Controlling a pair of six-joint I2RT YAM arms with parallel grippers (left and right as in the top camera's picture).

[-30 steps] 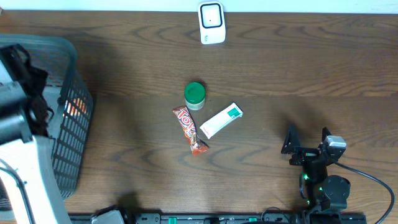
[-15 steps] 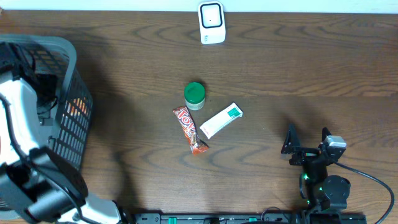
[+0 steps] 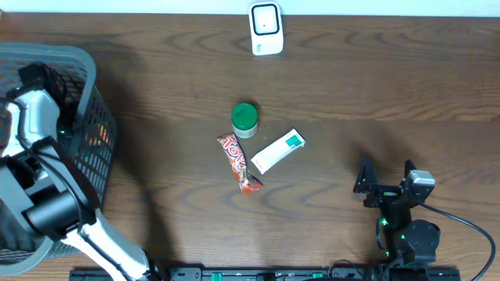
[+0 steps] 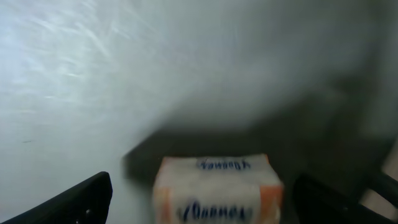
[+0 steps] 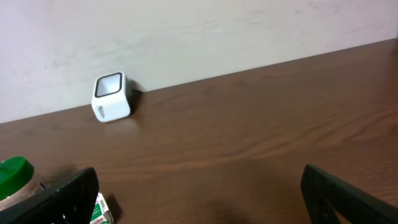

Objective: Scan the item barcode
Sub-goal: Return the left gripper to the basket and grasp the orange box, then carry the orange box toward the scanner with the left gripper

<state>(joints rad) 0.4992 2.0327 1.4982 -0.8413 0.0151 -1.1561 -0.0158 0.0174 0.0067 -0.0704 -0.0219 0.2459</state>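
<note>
I'm swinging the left gripper deeper into the grey plastic mesh basket at the table's left edge, jaws spread around a blurry orange-and-white packet; right gripper is idling wide apart; grasping and scanning at the white boxy scanner are remaining

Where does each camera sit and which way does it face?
Overhead: above the table, looking straight down; left arm and right arm show.
Left wrist: over the basket, facing a blurred packet; its fingers show.
Right wrist: low, facing the wall across the table; its fingers show.
Shared: overhead and right wrist see the scanner and green lid.
</note>
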